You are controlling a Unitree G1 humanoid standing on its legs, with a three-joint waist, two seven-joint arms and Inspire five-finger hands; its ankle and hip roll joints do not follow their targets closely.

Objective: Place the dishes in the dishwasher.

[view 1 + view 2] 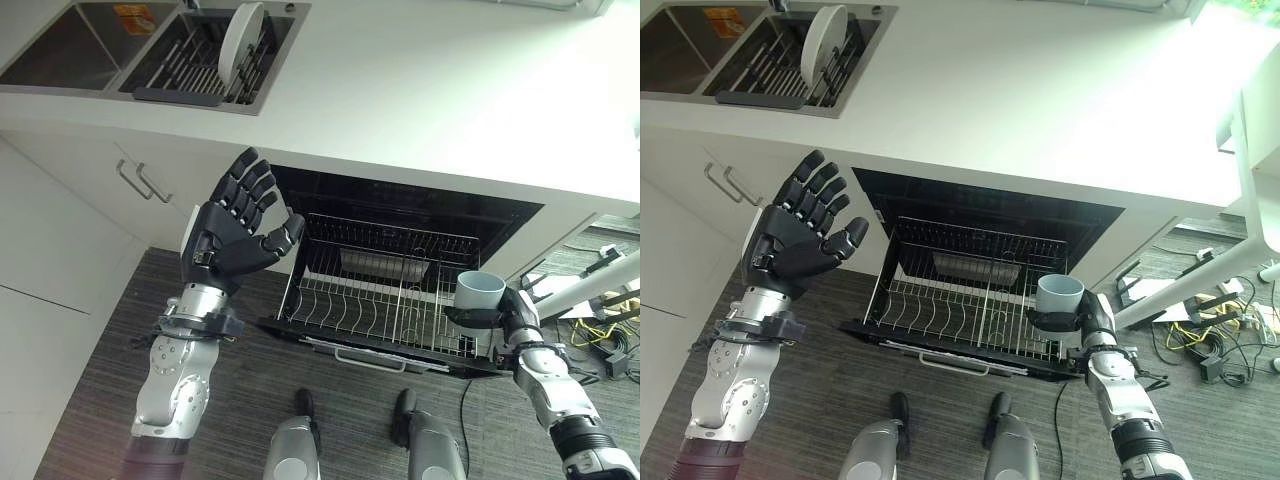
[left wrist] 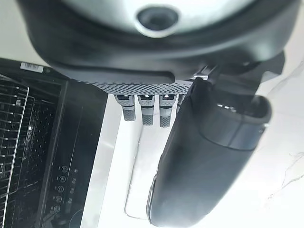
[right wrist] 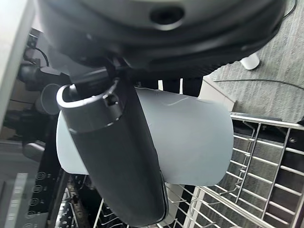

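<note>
Right hand (image 1: 1085, 322): closed round a pale blue-grey cup (image 1: 1060, 296), lower right of the head views. In the right wrist view the thumb is seen laid across the cup wall (image 3: 190, 137), fingers behind it.

Cup: held tilted, mouth leaning away toward the dishwasher. It is carried at the right front corner of the rack (image 1: 940, 310), just above the wires; contact with the rack cannot be told.

Rack: wire basket drawn out of the open dishwasher (image 1: 400, 215), centre of frame, below the tabletop (image 1: 430, 90). Its tines look bare.

Left hand (image 1: 232, 228): raised at left centre of frame, fingers straight and spread, nothing held. It is well apart from the cup and rack.

Plate (image 1: 240, 35): a white plate is stood on edge in the sink drainer (image 1: 190, 65), upper left of frame, above and beyond the left hand.

Key relation: the rack lies directly under and to the frame-left of the cup; the right hand is the nearer one by far.

Step judged: cup about to be set down in the rack; a short descent and release would be called for.

Risk judged: the cup could tip on the tines if let go tilted.
</note>
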